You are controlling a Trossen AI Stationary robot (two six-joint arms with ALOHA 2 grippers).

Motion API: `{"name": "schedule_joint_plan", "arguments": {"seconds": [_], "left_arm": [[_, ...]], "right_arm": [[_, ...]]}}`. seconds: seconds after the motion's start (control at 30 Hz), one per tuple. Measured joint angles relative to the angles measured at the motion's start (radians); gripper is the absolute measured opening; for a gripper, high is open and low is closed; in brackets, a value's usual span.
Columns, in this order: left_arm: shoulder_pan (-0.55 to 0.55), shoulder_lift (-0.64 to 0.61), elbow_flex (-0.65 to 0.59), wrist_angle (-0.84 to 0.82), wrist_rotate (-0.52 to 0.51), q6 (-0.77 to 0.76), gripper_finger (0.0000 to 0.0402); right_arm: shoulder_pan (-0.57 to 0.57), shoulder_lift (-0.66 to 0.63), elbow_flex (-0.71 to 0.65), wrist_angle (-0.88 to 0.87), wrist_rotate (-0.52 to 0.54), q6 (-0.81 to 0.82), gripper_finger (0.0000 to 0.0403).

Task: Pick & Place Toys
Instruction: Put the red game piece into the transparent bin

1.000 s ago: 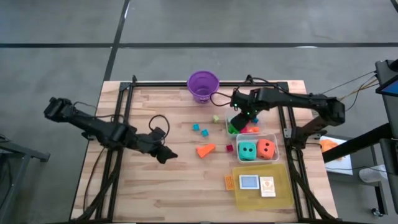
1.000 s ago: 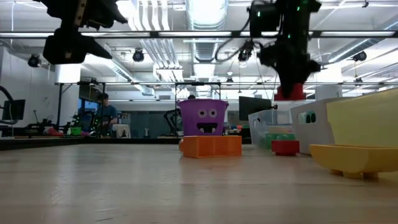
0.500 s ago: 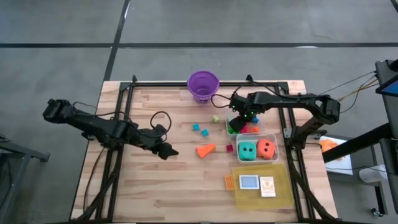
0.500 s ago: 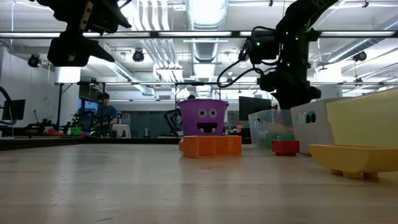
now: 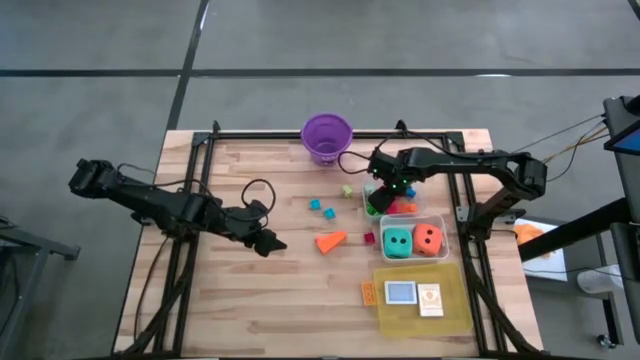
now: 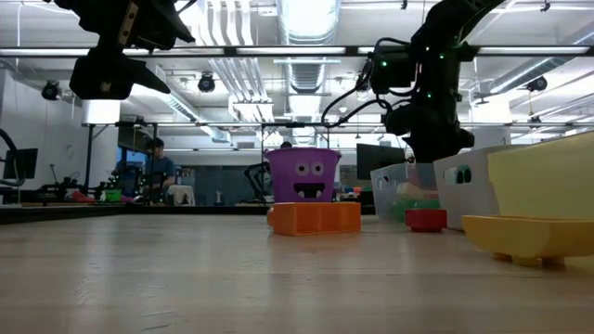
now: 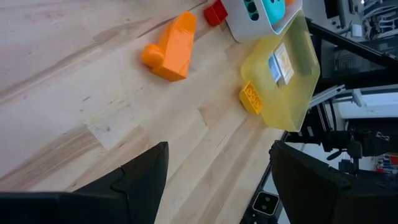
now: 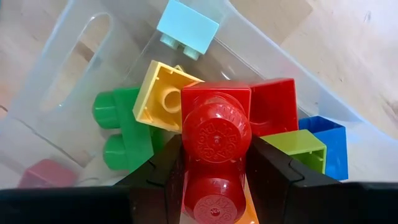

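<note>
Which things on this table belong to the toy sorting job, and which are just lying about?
Job:
red block held in right gripper
orange wedge
blue blocks
dice
left gripper, open

Just there:
purple bucket
clear tub
yellow tray

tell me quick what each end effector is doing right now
Left end effector: open, holding nothing, above bare table.
Right end effector: closed on a red block, over the clear tub of blocks.
</note>
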Motion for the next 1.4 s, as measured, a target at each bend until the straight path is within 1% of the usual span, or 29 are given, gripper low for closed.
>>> {"name": "schedule_joint_plan", "arguments": {"seconds": [0.47,0.53,0.67,0.73,0.87,1.0,1.4], "left_arm": [[0.000,0.000,-0.001,-0.001,0.000,0.000,0.0270],[0.000,0.000,-0.001,-0.001,0.000,0.000,0.0270],[0.000,0.000,-0.001,-0.001,0.000,0.000,0.0270],[0.000,0.000,-0.001,-0.001,0.000,0.000,0.0270],[0.000,0.000,-0.001,-0.001,0.000,0.000,0.0270],[0.000,0.000,-0.001,-0.001,0.000,-0.001,0.0271],[0.000,0.001,-0.001,0.001,0.000,-0.034,0.0271]], "right_arm": [[0.000,0.000,0.002,0.000,0.002,0.000,0.0128],[0.000,0.000,0.002,0.000,0.002,-0.001,0.0148],[0.000,0.000,0.002,0.000,0.002,-0.004,0.0212],[0.000,0.000,0.002,-0.001,0.002,-0.005,0.0237],[0.000,0.000,0.002,-0.002,0.000,-0.005,0.0271],[0.000,-0.002,0.002,-0.004,0.000,-0.005,0.0284],[0.000,-0.014,0.005,-0.012,0.000,0.000,0.0287]]}}
